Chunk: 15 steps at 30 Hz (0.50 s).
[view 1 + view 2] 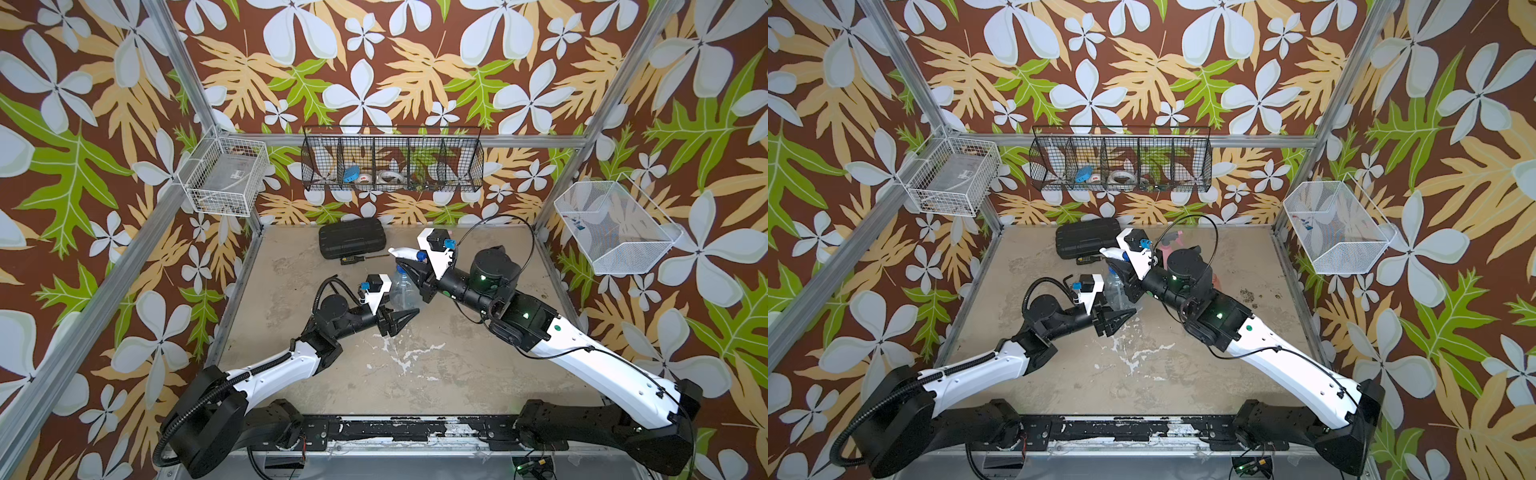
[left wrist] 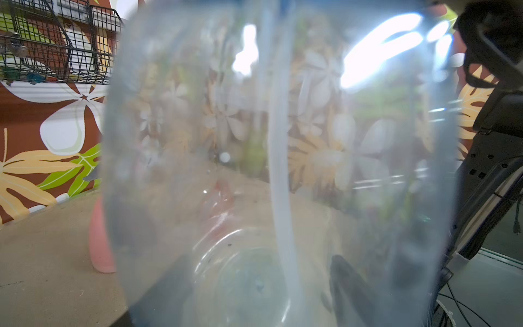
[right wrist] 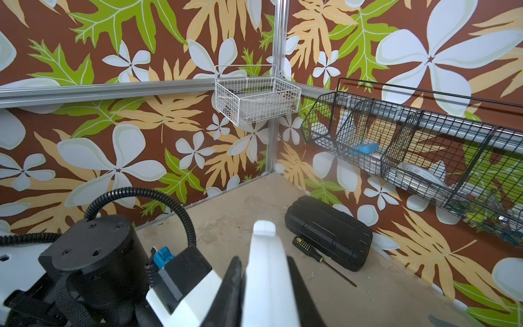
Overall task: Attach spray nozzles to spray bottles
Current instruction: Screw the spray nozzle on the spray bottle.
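Stained tabletop (image 1: 415,374), floral walls (image 1: 374,62) (left tool (image 1: 409,314) tight on bottle (image 1: 401,291), right tool (image 3: 264,260) on nozzle (image 3: 264,235))

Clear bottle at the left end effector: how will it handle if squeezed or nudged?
Clear bottle looks empty, only a dip tube shows inside, so probably very light and easy to tip. Walls look thin and see-through; likely to dent under the left end effector. Rounded body would probably roll if knocked over.
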Available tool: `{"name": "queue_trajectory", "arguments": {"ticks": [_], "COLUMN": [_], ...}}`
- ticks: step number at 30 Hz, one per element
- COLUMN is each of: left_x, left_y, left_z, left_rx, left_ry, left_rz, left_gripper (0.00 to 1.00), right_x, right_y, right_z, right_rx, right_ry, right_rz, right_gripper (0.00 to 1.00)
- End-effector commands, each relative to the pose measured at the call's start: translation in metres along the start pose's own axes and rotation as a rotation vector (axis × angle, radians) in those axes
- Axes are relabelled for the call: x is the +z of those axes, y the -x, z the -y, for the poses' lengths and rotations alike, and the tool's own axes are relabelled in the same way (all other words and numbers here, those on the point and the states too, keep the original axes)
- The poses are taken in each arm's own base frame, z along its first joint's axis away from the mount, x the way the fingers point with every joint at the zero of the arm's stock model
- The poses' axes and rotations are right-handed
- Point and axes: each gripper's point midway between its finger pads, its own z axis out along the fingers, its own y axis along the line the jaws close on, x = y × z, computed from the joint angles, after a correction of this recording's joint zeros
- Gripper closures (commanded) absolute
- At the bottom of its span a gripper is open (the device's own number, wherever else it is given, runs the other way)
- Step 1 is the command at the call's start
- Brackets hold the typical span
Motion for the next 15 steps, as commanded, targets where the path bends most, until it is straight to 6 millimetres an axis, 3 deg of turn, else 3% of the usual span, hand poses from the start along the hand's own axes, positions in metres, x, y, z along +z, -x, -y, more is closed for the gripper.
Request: {"name": "queue_trajectory", "arguments": {"ticks": [1, 8, 15], "left_x": [-0.010, -0.010, -0.009], "left_y": [0.078, 0.078, 0.070], "left_z": [0.037, 0.039, 0.043], "left_rx": [0.202, 0.219, 0.215], "left_ry": [-0.137, -0.139, -0.172], "left_rz": [0.274, 0.246, 0.185], "left_gripper": [0.37, 0.37, 0.37], "right_x": [-0.006, -0.009, -0.013], "right_y": [-0.083, -0.091, -0.083], "right_z": [0.002, 0.007, 0.011], "right_rx": [-0.038, -0.060, -0.075], "right_ry": [-0.010, -0.030, -0.034], "right_rz": [-0.316, -0.342, -0.339], "right_gripper": [1.00, 1.00, 1.00]}}
